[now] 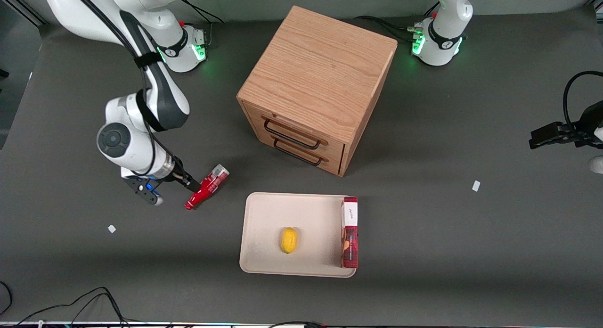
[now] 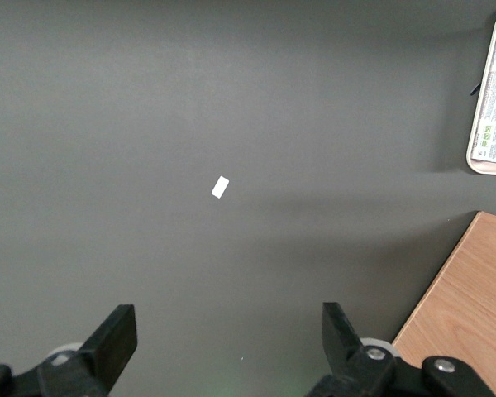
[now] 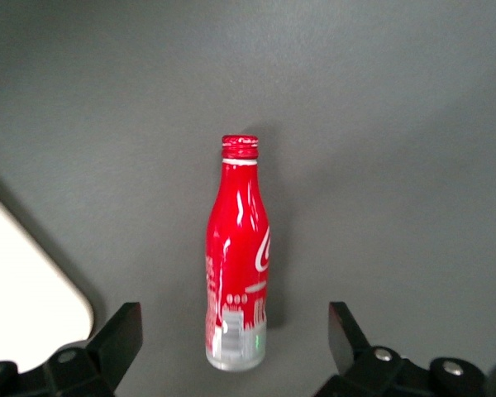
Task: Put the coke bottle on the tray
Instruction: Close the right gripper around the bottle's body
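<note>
The coke bottle (image 1: pixel 207 187) lies on its side on the dark table, beside the tray (image 1: pixel 264 224) toward the working arm's end. It is red with white script, a red cap and a silvery base. My right gripper (image 1: pixel 191 184) hovers low over it, open. In the right wrist view the bottle (image 3: pixel 236 265) has its base end between the two wide-apart fingers (image 3: pixel 120 331) of the gripper (image 3: pixel 236 318), touching neither. A rounded corner of the cream tray (image 3: pixel 25 281) shows beside it.
On the tray lie a yellow lemon (image 1: pixel 289 240) and a long red box (image 1: pixel 350 233) along one edge. A wooden drawer cabinet (image 1: pixel 320 83) stands farther from the front camera than the tray. Small white scraps (image 1: pixel 111 228) (image 1: pixel 476 186) lie on the table.
</note>
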